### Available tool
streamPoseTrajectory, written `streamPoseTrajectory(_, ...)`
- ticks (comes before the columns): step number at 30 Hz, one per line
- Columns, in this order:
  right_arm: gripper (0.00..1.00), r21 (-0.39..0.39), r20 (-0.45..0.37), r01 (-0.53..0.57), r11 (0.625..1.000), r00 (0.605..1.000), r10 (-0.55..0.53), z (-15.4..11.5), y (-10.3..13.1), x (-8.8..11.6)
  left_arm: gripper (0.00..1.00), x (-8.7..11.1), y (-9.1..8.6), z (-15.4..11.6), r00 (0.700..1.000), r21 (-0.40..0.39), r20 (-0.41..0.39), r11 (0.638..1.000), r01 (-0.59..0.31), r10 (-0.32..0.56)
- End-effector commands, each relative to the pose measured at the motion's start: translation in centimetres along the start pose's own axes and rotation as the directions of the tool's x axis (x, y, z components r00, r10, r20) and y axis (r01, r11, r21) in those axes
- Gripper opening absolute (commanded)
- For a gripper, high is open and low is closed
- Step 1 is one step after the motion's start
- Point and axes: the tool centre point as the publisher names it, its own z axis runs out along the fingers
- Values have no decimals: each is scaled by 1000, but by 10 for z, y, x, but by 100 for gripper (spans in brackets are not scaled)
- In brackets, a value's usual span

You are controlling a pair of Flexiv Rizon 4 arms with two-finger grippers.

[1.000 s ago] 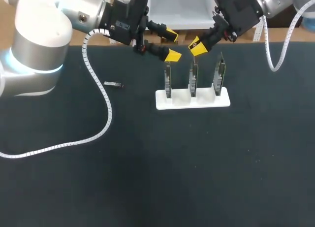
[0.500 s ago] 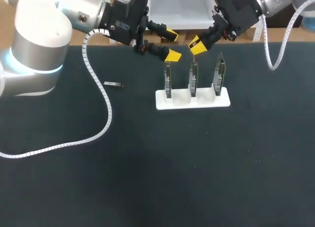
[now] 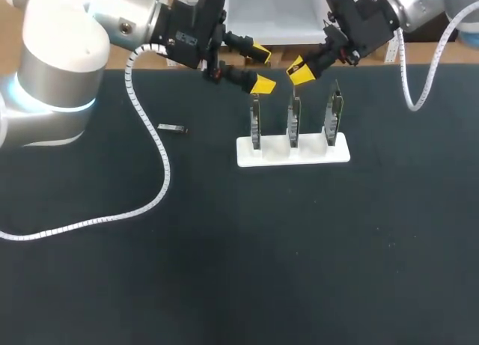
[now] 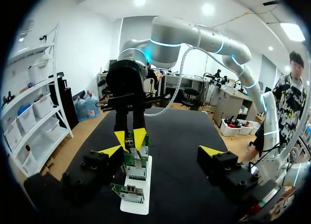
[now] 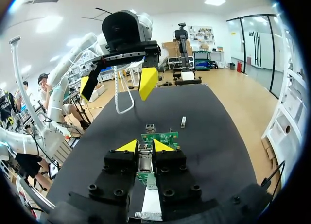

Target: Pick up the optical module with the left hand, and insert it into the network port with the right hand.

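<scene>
Only the right gripper (image 3: 299, 69) has shifted: it sits a touch lower and further back from the middle circuit board (image 3: 294, 114) than a second ago. The left gripper (image 3: 260, 66) and everything on the tabletop (image 3: 224, 248) are as they were.

The left gripper hangs above the leftmost of three upright boards in the white holder (image 3: 293, 152), its fingers spread wide with nothing between them. The right gripper's fingers stand close together. A metal part shows in the narrow gap, and I cannot tell whether they pinch it or merely frame it.

The optical module (image 3: 173, 128) lies flat on the tabletop, well apart from the holder, toward the left arm's side and untouched.

It looks like a small, slim metal bar, probably light and stiff, with smooth sides that could slip under a loose pinch. Because it lies low on the dark cover, the fingers would need to come down close to the surface. The best hold is likely across its two long sides near the rear. That leaves the plug end bare for the hand-over, and the contacts should not be squeezed.
</scene>
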Motion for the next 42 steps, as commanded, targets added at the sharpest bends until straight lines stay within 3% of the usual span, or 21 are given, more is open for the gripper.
streamPoseTrajectory(1, 0, -4, 1, 1, 1000, 1000, -1, 2, -3, 6, 100, -1, -1, 1, 1000, -3, -5, 1000, 3, -3)
streamPoseTrajectory(42, 0, 16, -36, 38, 999, 999, -38, -2, 1, -7, 100, -1, -1, 1, 1000, -3, -5, 1000, 3, -3)
